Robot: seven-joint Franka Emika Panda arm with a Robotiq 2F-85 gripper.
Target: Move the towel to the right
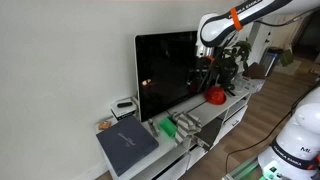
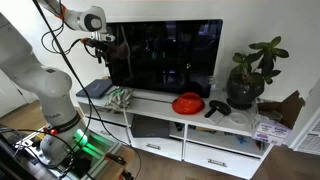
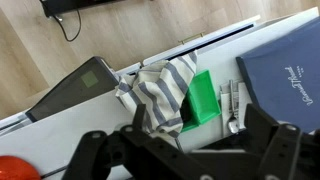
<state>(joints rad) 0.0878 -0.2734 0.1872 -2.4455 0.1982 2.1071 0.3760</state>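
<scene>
The towel (image 3: 160, 88) is white with grey stripes and lies crumpled on the white cabinet top. It also shows in both exterior views (image 1: 186, 121) (image 2: 121, 97), in front of the TV. In the wrist view it lies against a green tray (image 3: 203, 97). My gripper (image 3: 185, 152) is open and empty and hangs well above the towel. It shows in both exterior views (image 1: 208, 66) (image 2: 101, 50). Its two dark fingers frame the bottom of the wrist view.
A blue-grey book (image 3: 285, 68) (image 1: 127, 146) (image 2: 96, 88) lies beyond the green tray. A silver spoon (image 3: 229, 103) lies between them. A dark tablet (image 3: 74, 86), a red bowl (image 2: 187, 103) (image 1: 215, 96), a black TV (image 2: 165, 55) and a potted plant (image 2: 246, 82) share the cabinet (image 2: 150, 112).
</scene>
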